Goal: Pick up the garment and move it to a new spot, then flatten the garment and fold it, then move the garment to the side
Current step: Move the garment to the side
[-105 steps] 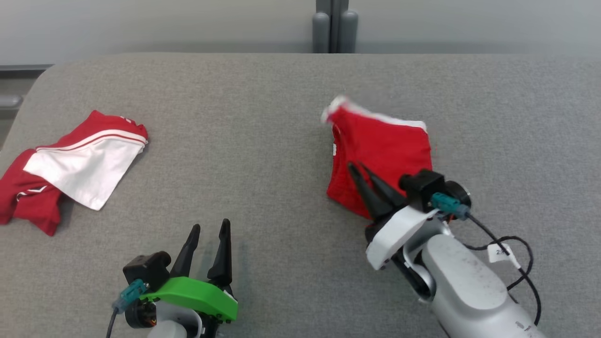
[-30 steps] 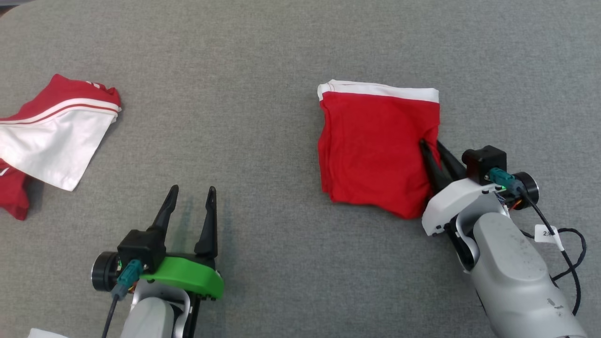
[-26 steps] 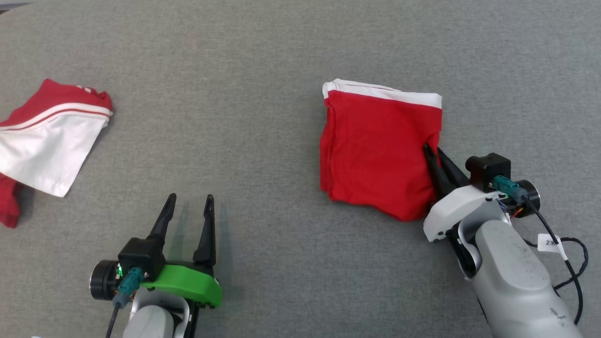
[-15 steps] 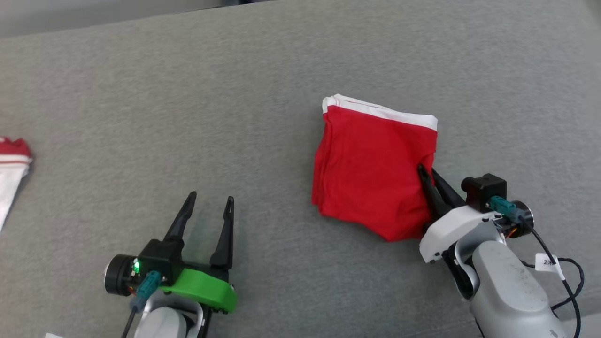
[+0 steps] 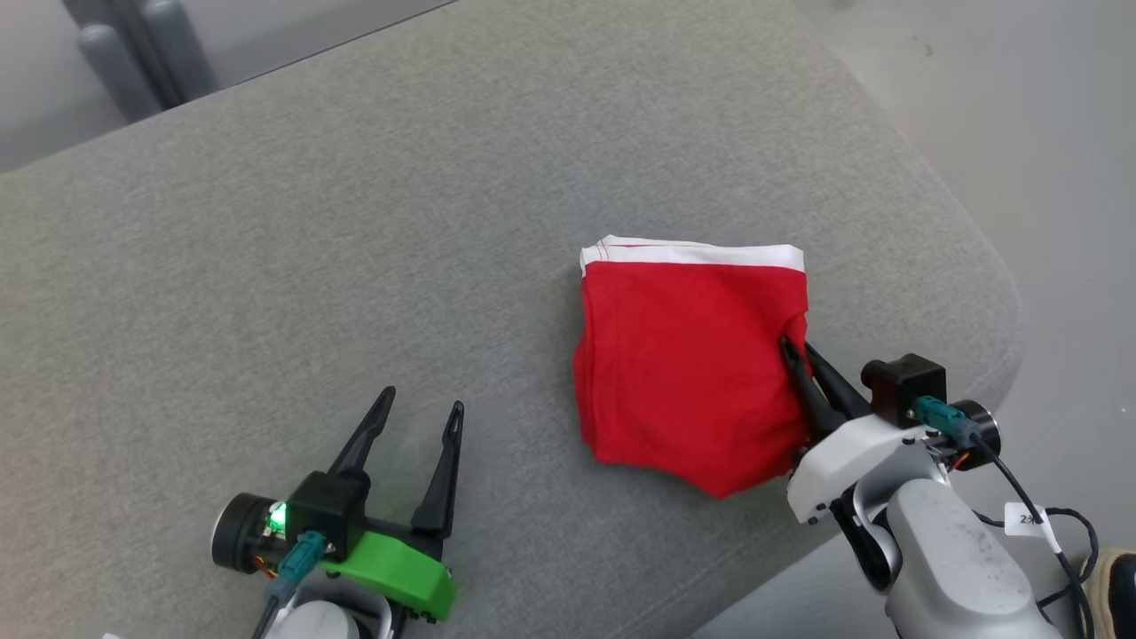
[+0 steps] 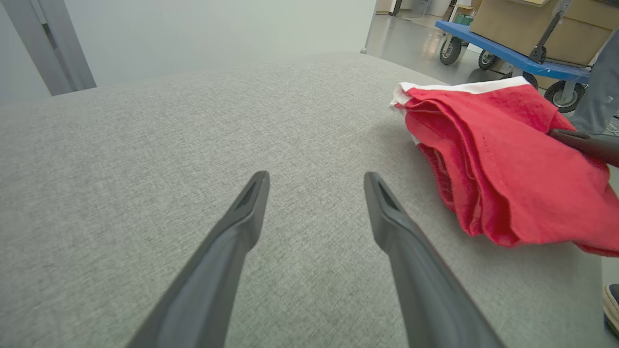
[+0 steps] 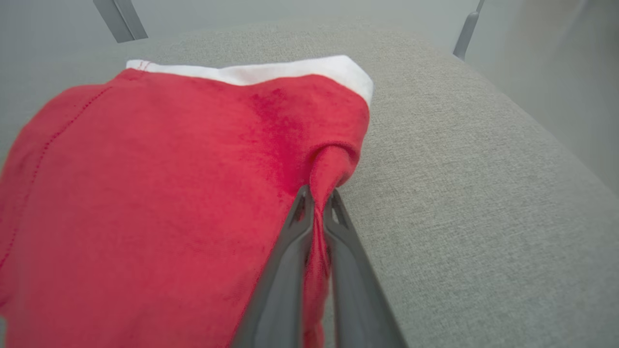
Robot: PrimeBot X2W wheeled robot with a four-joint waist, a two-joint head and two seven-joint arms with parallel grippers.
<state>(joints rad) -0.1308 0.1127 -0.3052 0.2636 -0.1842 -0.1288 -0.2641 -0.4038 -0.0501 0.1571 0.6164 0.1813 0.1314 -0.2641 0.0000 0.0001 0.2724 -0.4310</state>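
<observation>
The folded red garment (image 5: 688, 364) with a white band along its far edge lies on the grey cushioned surface (image 5: 311, 257), close to that surface's right end. My right gripper (image 5: 792, 350) is shut on the garment's right edge, and the right wrist view has a pinch of red cloth (image 7: 333, 164) bunched between the closed fingers of the right gripper (image 7: 318, 194). My left gripper (image 5: 423, 402) stands open over bare grey fabric to the garment's left, holding nothing. In the left wrist view its fingers (image 6: 251, 203) are spread and the garment (image 6: 503, 159) lies off to the right.
The surface's rounded right edge (image 5: 994, 293) drops to the floor just beyond the garment. A blue cart with boxes (image 6: 512, 43) stands on the floor farther off. Grey posts (image 5: 115, 53) rise behind the surface at upper left. A shoe tip (image 5: 1114, 577) shows at lower right.
The camera has swung right, so the second red and white garment left the picture and the surface's right edge came in. The right gripper stays shut on the garment's edge, carried rightward.
</observation>
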